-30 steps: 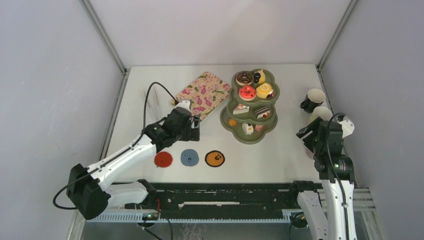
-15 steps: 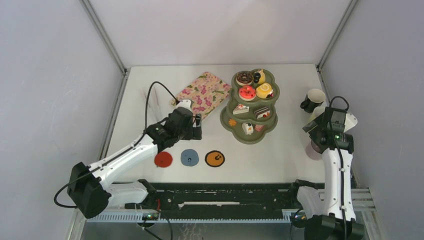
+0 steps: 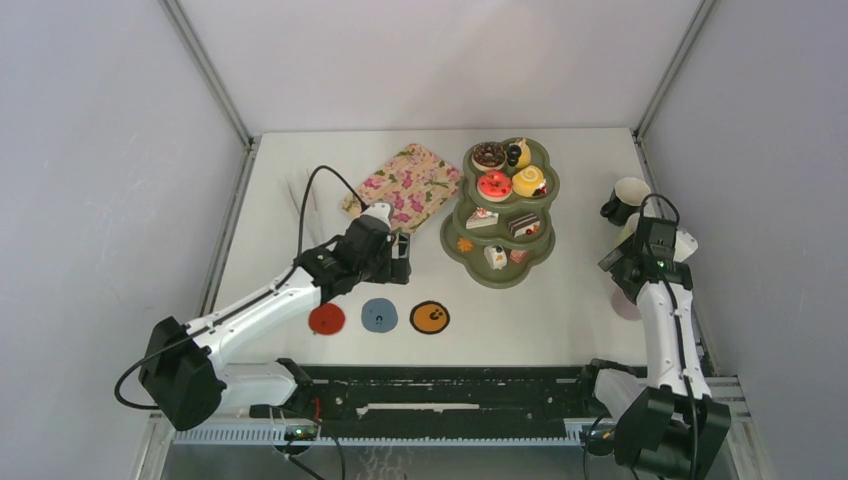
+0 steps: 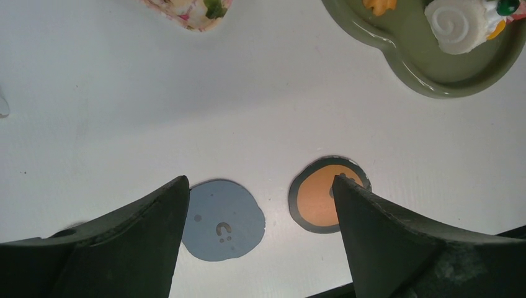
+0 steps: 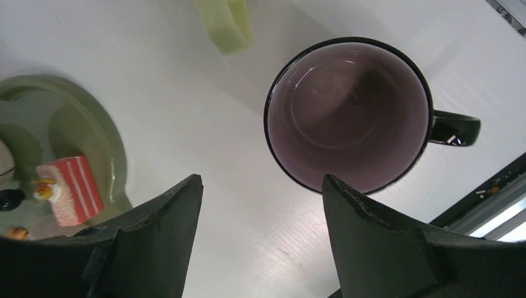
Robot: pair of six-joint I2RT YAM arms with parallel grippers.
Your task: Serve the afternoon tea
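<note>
Right gripper [image 5: 262,183] spread over mug [image 5: 347,118] right of stand [image 3: 478,270], likely to straddle rim; left gripper [image 4: 260,183] spread, empty, above coasters [image 4: 223,218] fronting stand.

White table [image 3: 560,310], floral tray [image 3: 405,185] beside green tiered stand [image 3: 478,262] toward the back, red coaster [image 3: 326,319], blue coaster [image 3: 379,315], orange coaster [image 3: 430,317] in a row near the front, mugs [image 3: 628,198] at right edge

Lab booth: grey panel walls [image 3: 100,150], white table [image 3: 560,320].
</note>
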